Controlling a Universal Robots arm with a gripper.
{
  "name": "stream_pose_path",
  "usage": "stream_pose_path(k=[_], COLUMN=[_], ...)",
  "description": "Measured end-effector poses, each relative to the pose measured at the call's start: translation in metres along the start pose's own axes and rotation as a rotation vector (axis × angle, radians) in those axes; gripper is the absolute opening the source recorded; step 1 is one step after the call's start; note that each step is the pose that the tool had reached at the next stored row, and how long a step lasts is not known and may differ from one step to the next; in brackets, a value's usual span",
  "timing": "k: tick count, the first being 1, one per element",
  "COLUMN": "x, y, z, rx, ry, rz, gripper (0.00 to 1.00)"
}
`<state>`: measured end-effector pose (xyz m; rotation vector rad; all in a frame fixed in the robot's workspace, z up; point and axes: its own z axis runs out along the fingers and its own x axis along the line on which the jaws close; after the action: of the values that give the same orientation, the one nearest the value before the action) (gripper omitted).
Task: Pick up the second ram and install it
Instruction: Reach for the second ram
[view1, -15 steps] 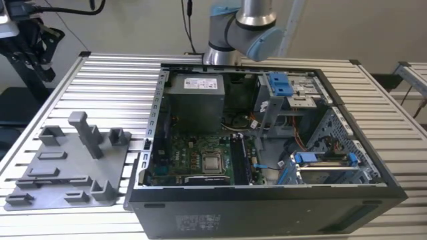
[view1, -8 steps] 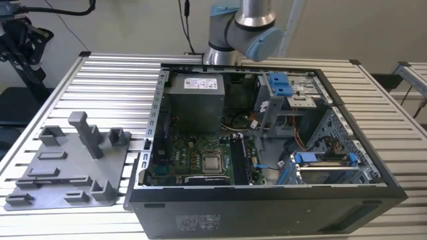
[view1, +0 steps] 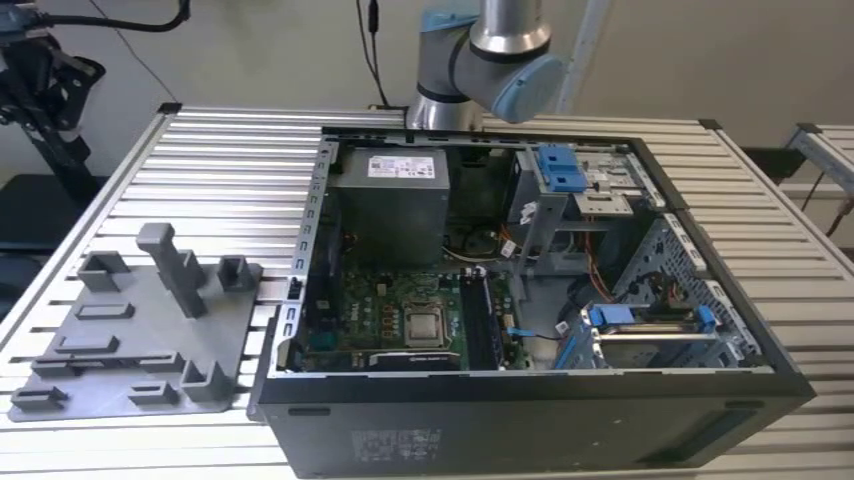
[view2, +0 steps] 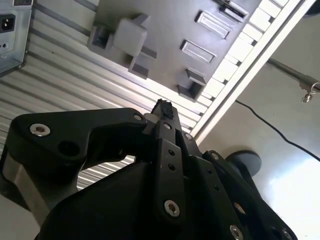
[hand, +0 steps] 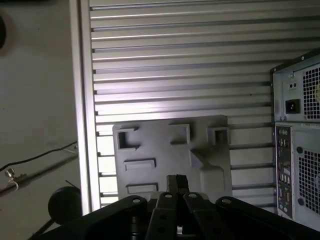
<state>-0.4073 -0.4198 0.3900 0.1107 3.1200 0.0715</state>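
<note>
Approach stage, I judge: the gripper (hand: 176, 182) hangs above the grey tray (hand: 165, 150) on the bench (hand: 175, 75), jaws drawn close with nothing visibly between them (where the second ram lies, I cannot tell).

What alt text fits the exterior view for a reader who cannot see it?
An open computer case lies on a slatted metal table, its motherboard and power supply exposed. A grey tray with upright posts sits at the exterior view's left, and the robot arm rises behind the case.
</note>
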Motion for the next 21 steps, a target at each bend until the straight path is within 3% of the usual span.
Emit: stream_pose_path(k=[9,21], x=[-0.0019,-0.0035], y=[-0.0250,-0.0490], z=[0.0002,0.0035], rx=[-0.0001,-0.0001], ry=[-0.0001,0.0000], rz=[0.000,0.000], gripper=[0.11,0.11])
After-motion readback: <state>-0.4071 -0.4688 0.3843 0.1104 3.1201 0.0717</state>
